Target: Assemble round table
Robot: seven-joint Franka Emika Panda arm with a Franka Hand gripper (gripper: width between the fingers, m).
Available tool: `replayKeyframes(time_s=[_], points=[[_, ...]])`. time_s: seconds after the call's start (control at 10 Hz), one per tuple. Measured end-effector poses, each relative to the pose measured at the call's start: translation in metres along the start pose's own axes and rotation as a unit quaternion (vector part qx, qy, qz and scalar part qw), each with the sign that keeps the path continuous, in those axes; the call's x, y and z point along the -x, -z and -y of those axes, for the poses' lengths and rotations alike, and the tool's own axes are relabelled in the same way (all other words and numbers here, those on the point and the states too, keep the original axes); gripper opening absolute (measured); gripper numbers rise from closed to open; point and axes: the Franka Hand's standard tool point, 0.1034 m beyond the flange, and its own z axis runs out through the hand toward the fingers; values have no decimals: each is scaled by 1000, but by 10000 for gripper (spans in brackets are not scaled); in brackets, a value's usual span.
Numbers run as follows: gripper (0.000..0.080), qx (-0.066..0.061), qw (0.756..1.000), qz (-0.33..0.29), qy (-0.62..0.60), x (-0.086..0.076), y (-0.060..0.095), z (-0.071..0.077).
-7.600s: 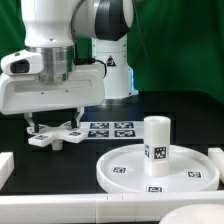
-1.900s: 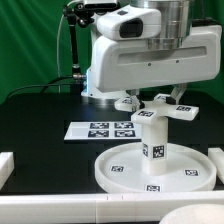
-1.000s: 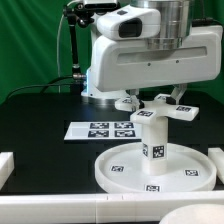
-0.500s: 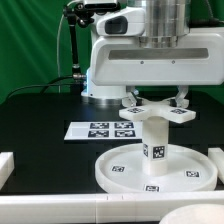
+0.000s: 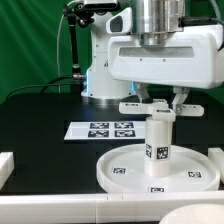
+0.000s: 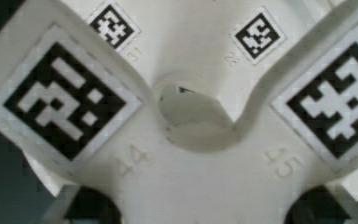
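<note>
The large rimmed round disc (image 5: 158, 168) lies on the black table at the front right of the exterior view. The short thick cylinder leg (image 5: 158, 140) stands upright in its middle. My gripper (image 5: 159, 103) is shut on the cross-shaped four-armed piece (image 5: 160, 109) and holds it level right on top of the leg; I cannot tell whether they touch. In the wrist view the cross piece (image 6: 179, 125) fills the frame, with tagged arms and a rounded notch between two of them, with the leg showing through it; my dark fingertips (image 6: 105, 205) sit on either side of it.
The marker board (image 5: 103, 129) lies flat on the table behind and to the left of the disc. White rails (image 5: 60, 208) run along the front edge, with a white block (image 5: 5, 166) at the front left. The robot base (image 5: 100, 70) stands behind.
My gripper has carried the cross piece up from the far left over to the right, then turned it until it sits centred over the leg's top.
</note>
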Motion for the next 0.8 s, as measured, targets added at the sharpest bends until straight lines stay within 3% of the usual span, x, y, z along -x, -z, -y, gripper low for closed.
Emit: replayKeyframes(time_s=[0.2, 0.8], points=[[445, -13, 994, 16, -107, -3, -1, -1], [445, -14, 941, 26, -337, -3, -1, 0]])
